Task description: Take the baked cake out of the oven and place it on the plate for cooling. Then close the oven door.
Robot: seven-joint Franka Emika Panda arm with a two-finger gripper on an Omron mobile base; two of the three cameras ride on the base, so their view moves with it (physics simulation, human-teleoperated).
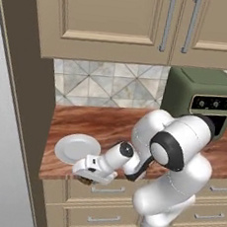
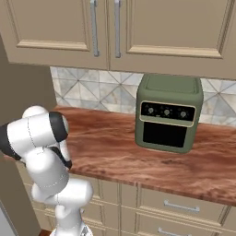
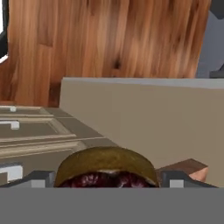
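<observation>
Beige cabinets [image 2: 138, 27], wood-grain counter [image 2: 120, 152]

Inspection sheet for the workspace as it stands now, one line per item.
Surface: wood-grain counter, with the plate and one appliance on it.
Job's things: plate at the counter's left end, nothing on it. The baked cake is between the fingers, not yet on the plate.
Clutter: green countertop appliance at the back of the counter.
Grippers: hand closed on the cake, in front of the drawers, just below the counter edge near the plate.
Cables: nothing seen.
Surroundings: wall cabinets, tiled backsplash, drawers.
</observation>
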